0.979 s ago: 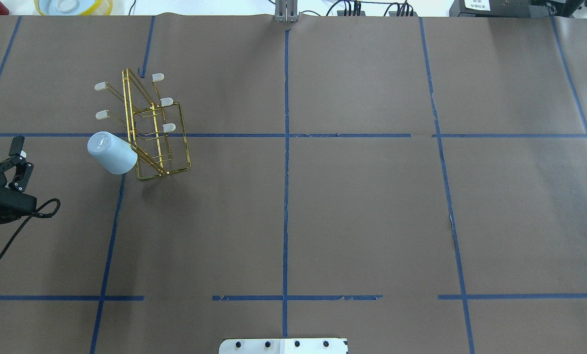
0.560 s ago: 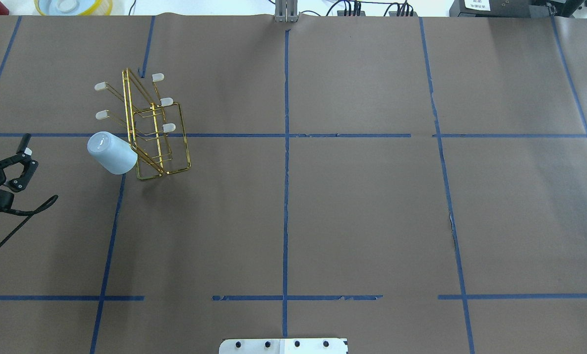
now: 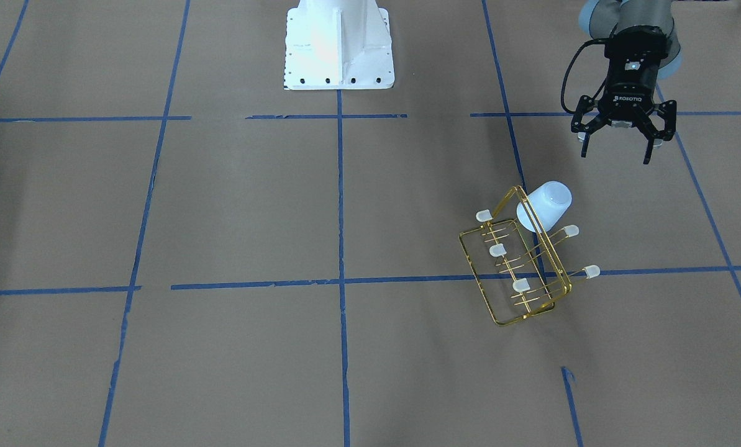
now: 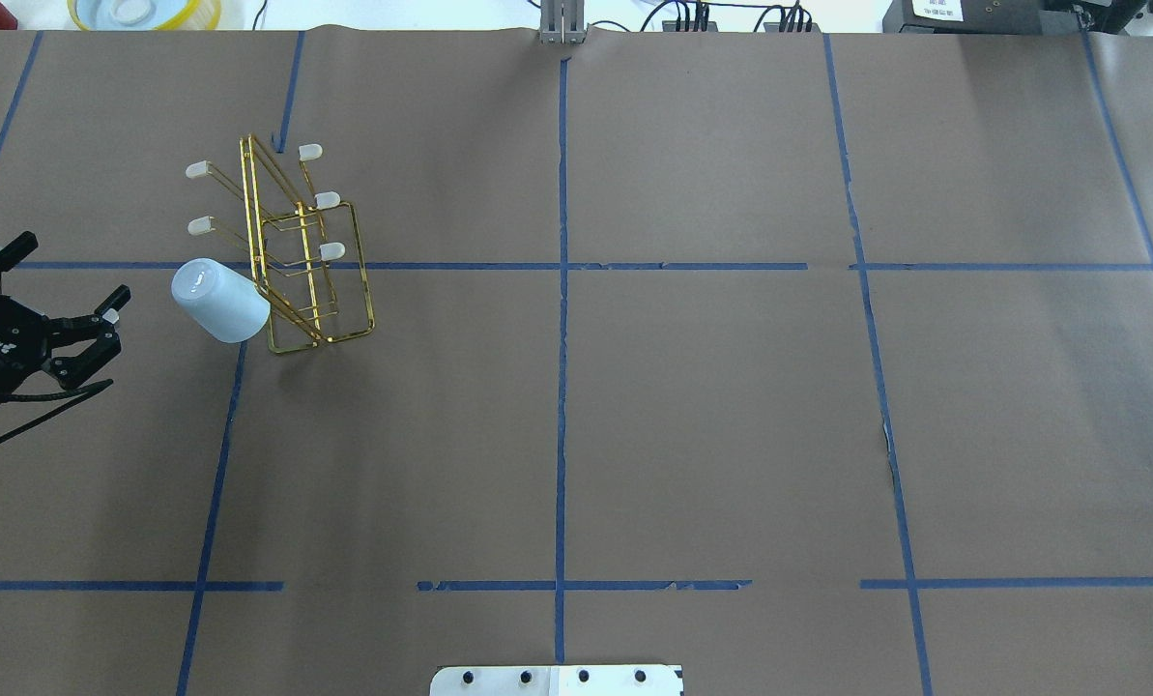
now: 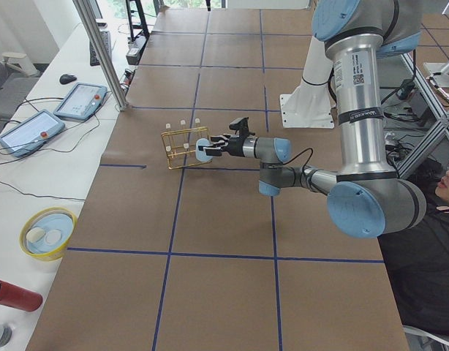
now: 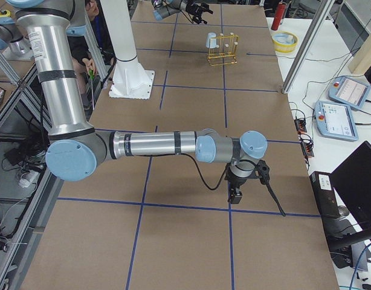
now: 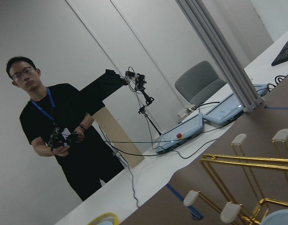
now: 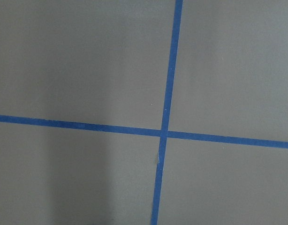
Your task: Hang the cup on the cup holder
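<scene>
The pale bluish-white cup [image 4: 218,301] sits upside down and tilted over the near-left prong of the gold wire cup holder [image 4: 301,253], which stands on the table's left half. Both show in the front view, cup [image 3: 545,206] and holder [image 3: 519,273]. My left gripper [image 4: 73,268] is open and empty, left of the cup with a clear gap; it also shows in the front view [image 3: 615,155]. The left wrist view shows capped prongs [image 7: 238,139] and the cup's edge [image 7: 281,218]. My right gripper [image 6: 234,194] hangs low over the table on the far right; it is open.
A yellow-rimmed bowl [image 4: 141,12] and a red cylinder [image 5: 12,295] lie beyond the table's far left edge. The white robot base [image 3: 338,43] stands at the middle of the robot's side. An operator [image 7: 55,140] stands past the far edge, and tablets [image 5: 78,101] lie there.
My left gripper has turned about its wrist, so both spread fingers now show, and it has shifted slightly toward the far side. The cup and holder have not moved.
</scene>
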`<state>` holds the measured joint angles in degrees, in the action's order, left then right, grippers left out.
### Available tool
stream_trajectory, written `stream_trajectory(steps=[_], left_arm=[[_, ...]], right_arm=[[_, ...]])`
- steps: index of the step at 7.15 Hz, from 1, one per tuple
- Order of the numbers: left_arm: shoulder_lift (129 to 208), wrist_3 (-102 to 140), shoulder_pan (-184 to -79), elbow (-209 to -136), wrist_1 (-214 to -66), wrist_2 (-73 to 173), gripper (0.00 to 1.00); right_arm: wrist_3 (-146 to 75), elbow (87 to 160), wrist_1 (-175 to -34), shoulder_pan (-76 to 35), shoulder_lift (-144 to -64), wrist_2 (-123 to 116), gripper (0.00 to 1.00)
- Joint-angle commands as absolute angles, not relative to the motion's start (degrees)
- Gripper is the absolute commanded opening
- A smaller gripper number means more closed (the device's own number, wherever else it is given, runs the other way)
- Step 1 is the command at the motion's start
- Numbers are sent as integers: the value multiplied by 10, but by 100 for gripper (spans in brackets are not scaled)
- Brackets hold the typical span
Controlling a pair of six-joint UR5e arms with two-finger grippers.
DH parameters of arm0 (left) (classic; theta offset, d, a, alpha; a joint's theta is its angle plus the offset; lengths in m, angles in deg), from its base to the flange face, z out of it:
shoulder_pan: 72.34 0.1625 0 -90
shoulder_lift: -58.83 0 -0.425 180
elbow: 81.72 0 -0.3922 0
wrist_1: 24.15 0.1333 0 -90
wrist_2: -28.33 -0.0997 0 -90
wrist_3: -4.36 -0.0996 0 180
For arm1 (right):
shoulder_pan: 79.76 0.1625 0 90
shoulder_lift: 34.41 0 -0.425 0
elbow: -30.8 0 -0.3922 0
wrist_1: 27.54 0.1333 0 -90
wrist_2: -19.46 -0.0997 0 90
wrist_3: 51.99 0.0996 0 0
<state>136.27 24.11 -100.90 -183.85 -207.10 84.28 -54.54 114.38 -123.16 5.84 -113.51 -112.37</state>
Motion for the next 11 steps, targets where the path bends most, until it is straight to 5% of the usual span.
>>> stream_trajectory(steps=[1, 8, 11], left_arm=[[1363, 269, -1090, -1813, -2059, 995, 100], [1366, 261, -1326, -1751, -1884, 1351, 100], [1411, 268, -1416, -1750, -1701, 1481, 100]], right_arm=[[-545, 1144, -1232, 58, -1135, -1124, 100], [-545, 1144, -1232, 58, -1135, -1124, 100], [-545, 1144, -1232, 58, -1135, -1124, 100]])
